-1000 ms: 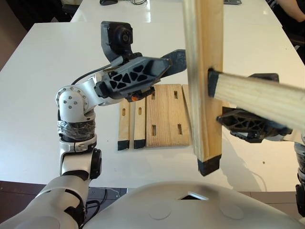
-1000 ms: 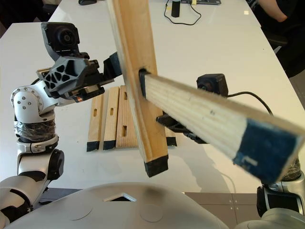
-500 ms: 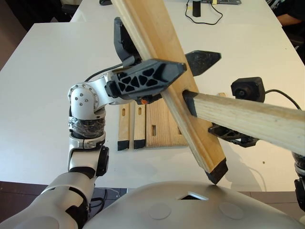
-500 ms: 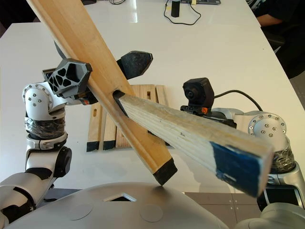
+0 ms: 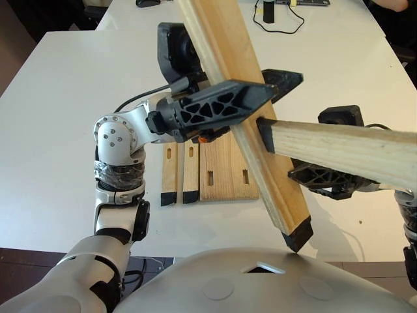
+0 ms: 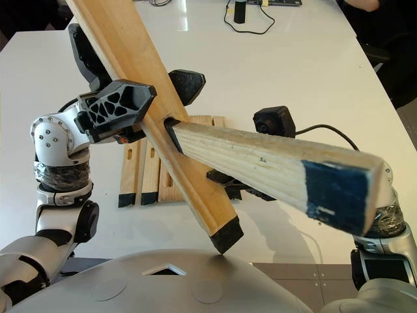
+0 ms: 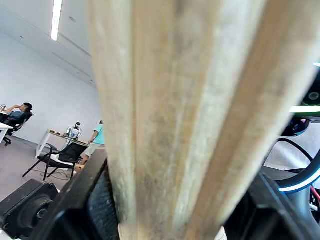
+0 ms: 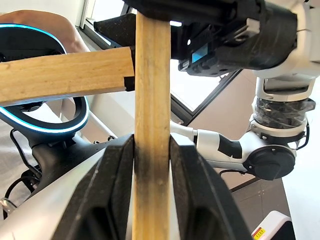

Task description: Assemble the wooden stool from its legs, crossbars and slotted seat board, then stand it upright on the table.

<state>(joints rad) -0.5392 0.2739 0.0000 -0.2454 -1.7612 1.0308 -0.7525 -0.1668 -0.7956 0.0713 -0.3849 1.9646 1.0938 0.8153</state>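
Note:
A long wooden leg with a black tip hangs tilted over the table, its top leaning to the left. My left gripper is shut on its middle. A crossbar with a blue end is plugged into the leg's slot and sticks out to the right, toward the camera. My right gripper is shut on the leg below that joint. The slotted seat board lies flat on the table behind, with two slotted black-tipped legs to its left.
A black cable and a small bottle lie at the table's far edge, with a dark mouse farther left. The table's left half and near right corner are bare white surface.
The leg has swung from upright to tilted, its top going left. My right arm turned it while my left gripper moved in and closed on it, and in the last half second the crossbar rose closer to level.

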